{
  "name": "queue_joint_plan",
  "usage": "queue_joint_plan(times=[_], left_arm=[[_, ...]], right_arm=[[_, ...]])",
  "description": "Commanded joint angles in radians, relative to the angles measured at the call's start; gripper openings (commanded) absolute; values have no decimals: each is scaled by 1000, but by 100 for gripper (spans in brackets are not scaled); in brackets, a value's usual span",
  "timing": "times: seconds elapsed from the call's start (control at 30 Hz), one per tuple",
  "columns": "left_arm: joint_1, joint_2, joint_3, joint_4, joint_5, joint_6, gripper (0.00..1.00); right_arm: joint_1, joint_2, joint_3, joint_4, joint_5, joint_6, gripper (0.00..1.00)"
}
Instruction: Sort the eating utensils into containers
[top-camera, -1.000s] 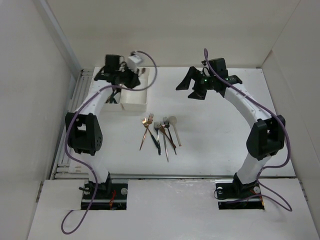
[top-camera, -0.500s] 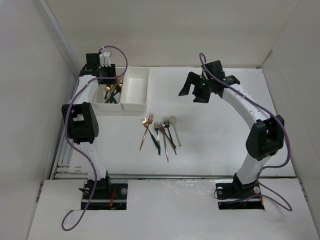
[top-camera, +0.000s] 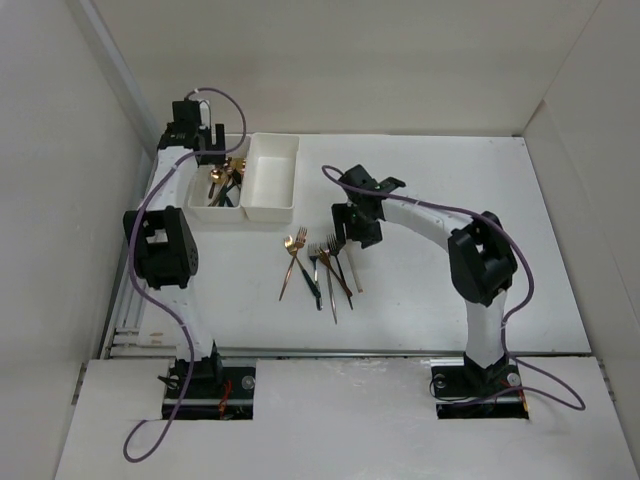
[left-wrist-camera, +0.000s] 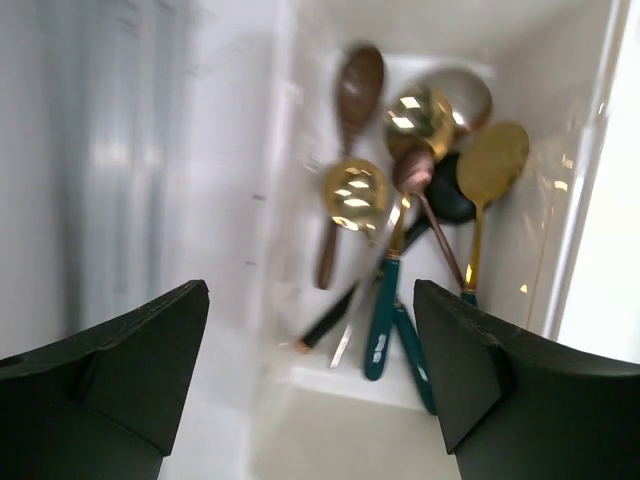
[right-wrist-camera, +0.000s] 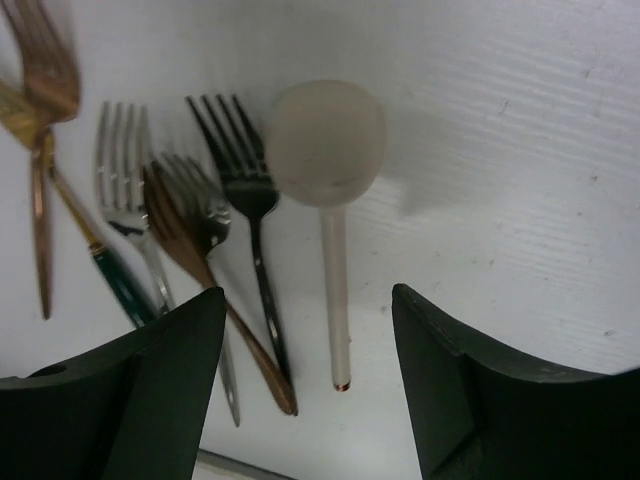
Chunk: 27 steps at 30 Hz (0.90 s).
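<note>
right end effector (right-wrist-camera: 305, 290) gapes over spoon (right-wrist-camera: 328, 140)

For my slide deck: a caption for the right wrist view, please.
Open right gripper hovers above a pale spoon lying beside several forks on the table.

A white table (top-camera: 440, 300) is lying flat inside a pale enclosure. A left wall (top-camera: 60, 200), a back wall (top-camera: 330, 60) and a right wall (top-camera: 600, 150) are rising around it. A ribbed metal rail (top-camera: 122, 310) is running along the table's left edge, and a white front board (top-camera: 340, 420) is lying across its near edge.
</note>
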Motion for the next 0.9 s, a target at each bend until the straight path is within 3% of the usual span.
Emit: queue_joint_plan(times=[0.0,0.07,0.1,0.2,0.5,0.53,0.63,0.67,0.87], left_arm=[[2,-204,15,94,-177,41,81],[-8,-229,3,95,-178,60,83],[-8,-243,3,95,-178,60,83],[-27,-252,-6,58,-146,60,83],[-36,-252,-17,39,-110,26,83],[-36,-252,-6,39,-110,26,83],[-36,-261,12,30,-83,35,83],[-36,-261,12,30,-63,35,81],[-45,-272,75,-16,78,158,79]], right_arm=[[-4,31,-6,13,70,-11,72],[-4,56,-6,36,80,-11,72],[-4,56,-6,36,106,-11,79],[-4,100,26,59,146,-20,82],[24,235,147,70,218,-60,78],[24,245,147,70,219,-60,75],[24,269,172,60,229,-60,54],[24,269,172,51,229,-60,43],[24,214,167,53,269,-71,11]])
